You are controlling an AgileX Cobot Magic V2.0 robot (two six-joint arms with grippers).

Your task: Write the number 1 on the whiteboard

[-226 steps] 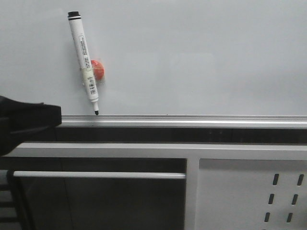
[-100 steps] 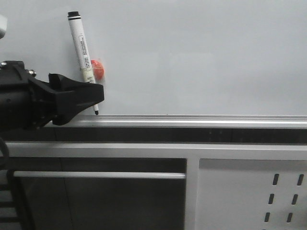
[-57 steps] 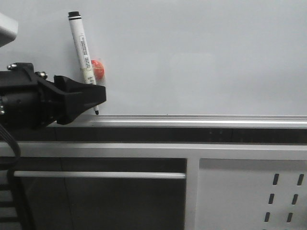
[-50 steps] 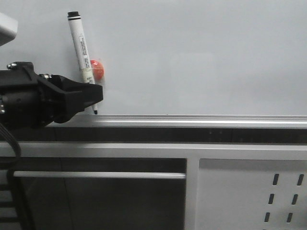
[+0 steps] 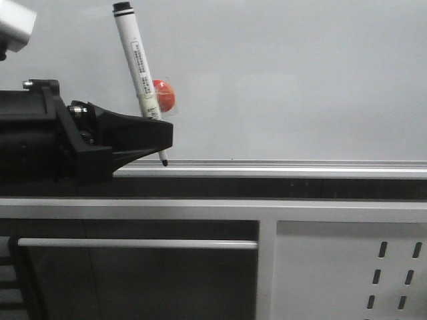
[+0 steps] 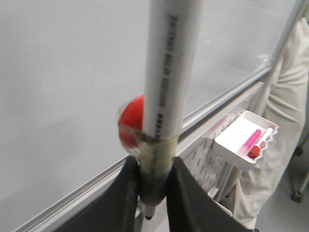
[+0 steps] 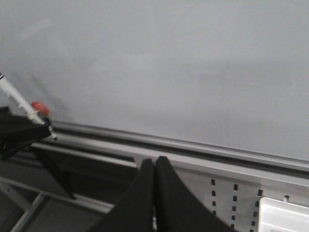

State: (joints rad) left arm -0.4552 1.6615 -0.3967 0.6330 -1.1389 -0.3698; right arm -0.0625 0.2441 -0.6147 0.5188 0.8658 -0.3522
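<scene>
Front view: left gripper pinches the light, stiff, slippery marker low on its barrel — tip at 6 o'clock over the bare whiteboard; right gripper pressed together — empty

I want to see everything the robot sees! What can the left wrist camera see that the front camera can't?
Unlike the front view, the left wrist view shows a small white tray holding a pink pen, with pale hanging cloth beside it. It also shows up close the left gripper squeezing the marker.

Only the front view shows the marker's black cap end.

Both show the whiteboard, its silver rail, the marker and the red round thing stuck to it. No number is written yet.
</scene>
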